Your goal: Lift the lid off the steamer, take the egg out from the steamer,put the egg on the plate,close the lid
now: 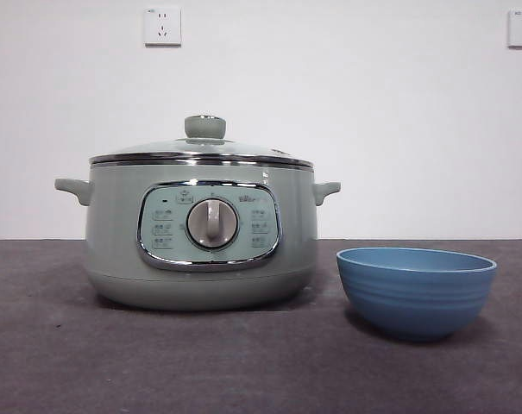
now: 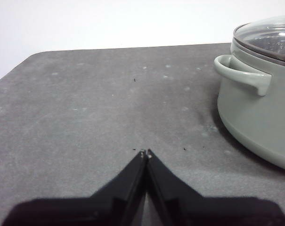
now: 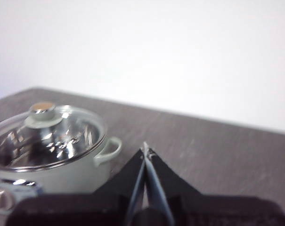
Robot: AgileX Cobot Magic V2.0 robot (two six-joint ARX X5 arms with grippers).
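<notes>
The sage-green steamer [image 1: 200,233] stands on the dark table, left of centre in the front view. Its glass lid [image 1: 200,151] with the green knob [image 1: 205,127] sits closed on it. The blue bowl that serves as the plate [image 1: 416,291] stands to the steamer's right and looks empty. The egg is hidden. My left gripper [image 2: 145,152] is shut and empty over bare table, apart from the steamer [image 2: 257,113]. My right gripper [image 3: 146,149] is shut and empty, beside the steamer [image 3: 52,162] and higher than its lid [image 3: 48,136]. Neither arm shows in the front view.
A white wall with two sockets [image 1: 162,26] stands behind the table. The table's far edge and rounded corner [image 2: 34,54] show in the left wrist view.
</notes>
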